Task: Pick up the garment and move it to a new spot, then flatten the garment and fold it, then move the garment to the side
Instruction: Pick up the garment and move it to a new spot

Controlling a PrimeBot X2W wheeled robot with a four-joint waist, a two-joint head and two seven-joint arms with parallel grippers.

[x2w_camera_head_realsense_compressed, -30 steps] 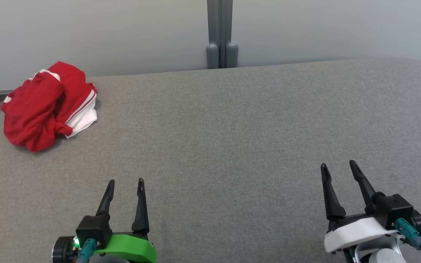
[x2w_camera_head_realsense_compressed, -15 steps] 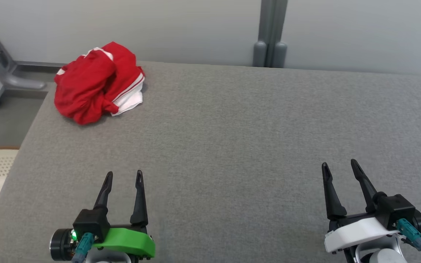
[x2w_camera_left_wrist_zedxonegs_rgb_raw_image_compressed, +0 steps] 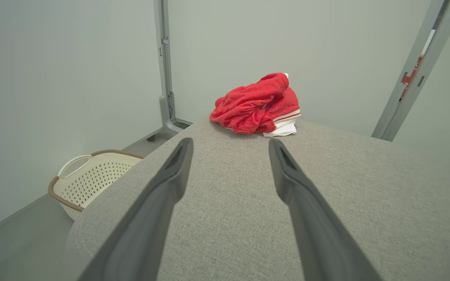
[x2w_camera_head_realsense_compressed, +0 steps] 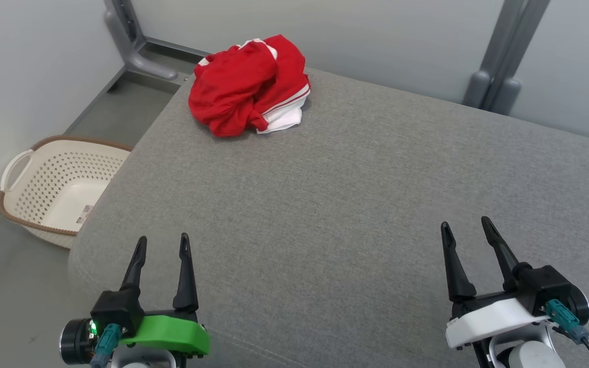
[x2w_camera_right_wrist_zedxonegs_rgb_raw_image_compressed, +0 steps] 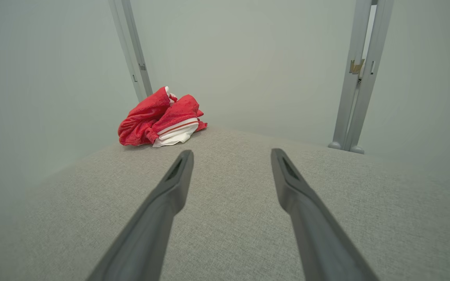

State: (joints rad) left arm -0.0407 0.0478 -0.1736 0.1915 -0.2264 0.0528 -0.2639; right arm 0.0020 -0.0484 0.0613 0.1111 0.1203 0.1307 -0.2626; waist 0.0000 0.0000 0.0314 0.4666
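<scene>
A crumpled red garment with white trim (x2w_camera_head_realsense_compressed: 246, 87) lies in a heap at the far left corner of the grey padded table (x2w_camera_head_realsense_compressed: 356, 194). It sits ahead of the fingers in the left wrist view (x2w_camera_left_wrist_zedxonegs_rgb_raw_image_compressed: 258, 105) and up to the left in the right wrist view (x2w_camera_right_wrist_zedxonegs_rgb_raw_image_compressed: 158, 119). My left gripper (x2w_camera_head_realsense_compressed: 164, 244) hovers open over the table's near left edge, far short of the garment, with nothing between its fingers. My right gripper (x2w_camera_head_realsense_compressed: 466, 229) hangs open and empty at the near right.
A cream perforated laundry basket (x2w_camera_head_realsense_compressed: 28, 171) with a brown rim stands on the floor left of the table, also in the left wrist view (x2w_camera_left_wrist_zedxonegs_rgb_raw_image_compressed: 72, 181). Grey wall posts (x2w_camera_head_realsense_compressed: 504, 56) rise behind the table. The table's left edge drops off beside my left gripper.
The head camera has swung to the left, so the garment now sits nearer the picture's middle top and the basket has come into view. Both grippers stay open in the same pose.
</scene>
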